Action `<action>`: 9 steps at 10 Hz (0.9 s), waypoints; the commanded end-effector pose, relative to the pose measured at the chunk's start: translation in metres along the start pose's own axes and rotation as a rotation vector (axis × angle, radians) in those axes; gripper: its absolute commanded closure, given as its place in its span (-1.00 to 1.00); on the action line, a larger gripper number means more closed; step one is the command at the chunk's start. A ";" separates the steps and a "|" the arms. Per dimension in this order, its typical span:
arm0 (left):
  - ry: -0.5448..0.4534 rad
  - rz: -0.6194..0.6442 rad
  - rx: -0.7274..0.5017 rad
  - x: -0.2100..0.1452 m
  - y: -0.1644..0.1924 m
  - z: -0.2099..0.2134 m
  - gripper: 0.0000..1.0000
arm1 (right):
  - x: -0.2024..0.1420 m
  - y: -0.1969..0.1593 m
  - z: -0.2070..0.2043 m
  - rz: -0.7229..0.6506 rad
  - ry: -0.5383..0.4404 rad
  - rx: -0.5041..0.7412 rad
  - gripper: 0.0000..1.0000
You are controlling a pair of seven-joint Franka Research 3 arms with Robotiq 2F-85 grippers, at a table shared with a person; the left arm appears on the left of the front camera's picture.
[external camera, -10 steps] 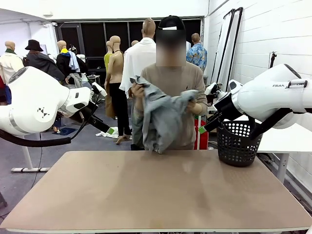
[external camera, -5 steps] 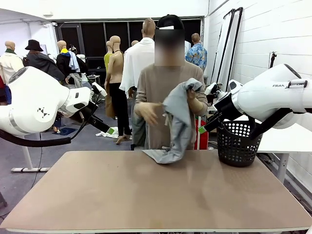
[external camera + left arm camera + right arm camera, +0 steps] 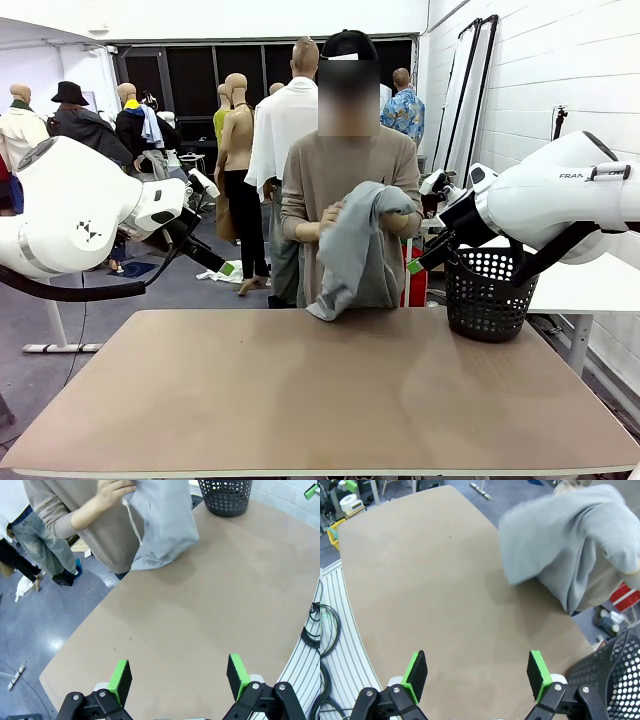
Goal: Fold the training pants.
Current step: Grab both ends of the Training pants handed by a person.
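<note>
Meanwhile, a person's hand [image 3: 331,214] clutched the training pants [image 3: 355,255] at the table's [image 3: 300,400] twelve o'clock; left gripper [image 3: 177,672] and right gripper [image 3: 477,675] gaped empty

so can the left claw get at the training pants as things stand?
Probably not yet: the person's hands hold the training pants bunched above the table's far edge, and the open left claw hangs well back.
</note>
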State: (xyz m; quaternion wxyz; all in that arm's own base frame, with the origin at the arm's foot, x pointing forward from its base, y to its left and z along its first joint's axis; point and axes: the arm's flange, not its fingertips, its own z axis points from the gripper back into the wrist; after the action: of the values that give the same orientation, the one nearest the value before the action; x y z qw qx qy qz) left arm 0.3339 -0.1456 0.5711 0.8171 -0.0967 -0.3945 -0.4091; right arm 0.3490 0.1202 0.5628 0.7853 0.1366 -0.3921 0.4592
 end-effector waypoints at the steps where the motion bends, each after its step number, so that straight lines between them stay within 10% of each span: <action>1: -0.001 0.003 -0.011 -0.001 0.000 0.001 -1.00 | -0.001 0.001 -0.001 -0.001 0.002 0.009 -1.00; 9: -0.001 0.003 -0.011 -0.001 0.000 0.001 -1.00 | -0.001 0.001 -0.001 -0.001 0.002 0.009 -1.00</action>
State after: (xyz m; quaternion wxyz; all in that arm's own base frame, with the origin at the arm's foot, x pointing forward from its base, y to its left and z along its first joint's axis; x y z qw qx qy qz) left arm 0.3339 -0.1456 0.5711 0.8171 -0.0967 -0.3945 -0.4091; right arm 0.3490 0.1202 0.5628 0.7853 0.1366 -0.3921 0.4592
